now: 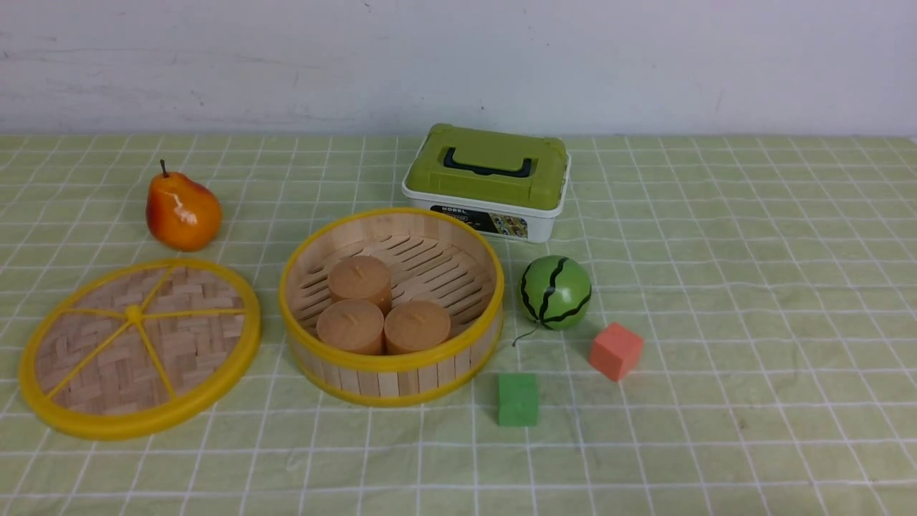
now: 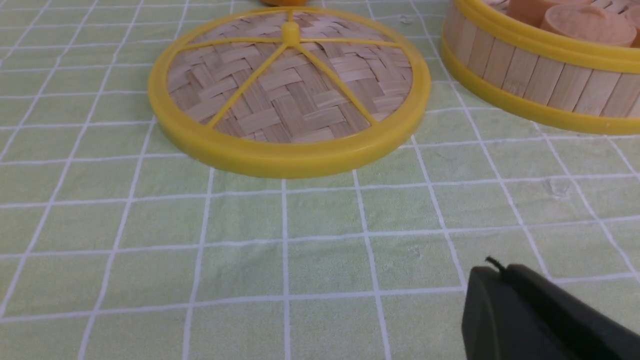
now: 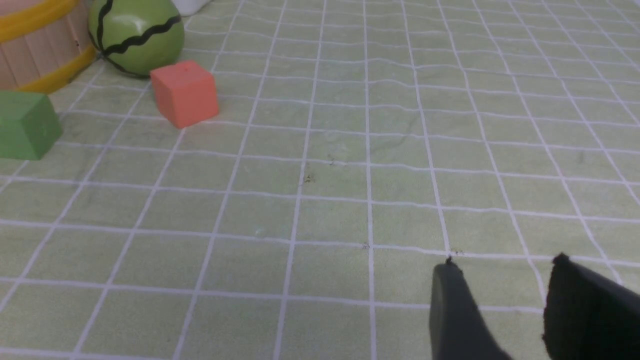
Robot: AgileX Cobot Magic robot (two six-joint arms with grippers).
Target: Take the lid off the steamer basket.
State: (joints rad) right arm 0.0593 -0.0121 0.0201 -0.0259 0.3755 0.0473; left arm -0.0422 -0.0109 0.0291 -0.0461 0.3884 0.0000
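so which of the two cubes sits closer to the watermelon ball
The red cube: it lies just right of the watermelon ball, nearly touching. The green cube sits farther forward, beside the steamer basket.

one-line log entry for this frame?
lid: off, flat on tablecloth left of steamer basket | basket: open, three buns inside | right pincer: open, empty | left pincer: closed, empty

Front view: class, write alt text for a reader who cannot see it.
The lid lies flat on the green checked tablecloth, left of the open steamer basket, which holds three tan round cakes. Around them sit a pear, a green-topped box, a toy watermelon and two cubes.
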